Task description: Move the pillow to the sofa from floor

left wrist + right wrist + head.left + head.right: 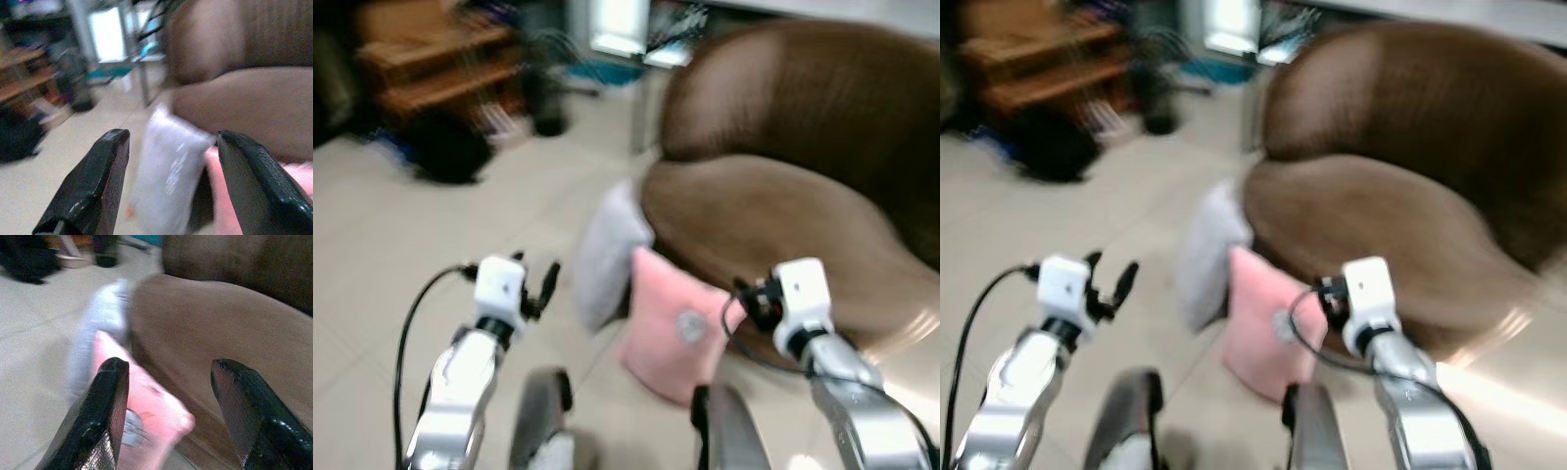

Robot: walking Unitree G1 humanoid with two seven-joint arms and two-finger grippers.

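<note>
- Nearest, both silver arms reach forward over the pale tiled floor [372,255]: the left pincer [536,284] and the right pincer [171,411] each hold their black fingers spread wide, gripping nothing.
- Just ahead, between the two arms, a pink pillow [677,333] stands on edge on the floor, leaning against the front of the brown sofa [783,215]; a white pillow [607,250] leans just beside it, on the robot's left.
- Seen along the right pincer, the pink pillow's upper edge sits between the fingers but beyond their tips, not yet touched; the left pincer faces the white pillow, likewise apart from it.
- By all appearances this is the approach, with the views blurred and no grasp yet made. Next, the robot would need to close in, bring a pincer around a pillow's top edge, clamp it, then lift it onto the seat.
- Beyond, wooden shelves [431,59] and a dark bag [445,147] sit well apart.
</note>
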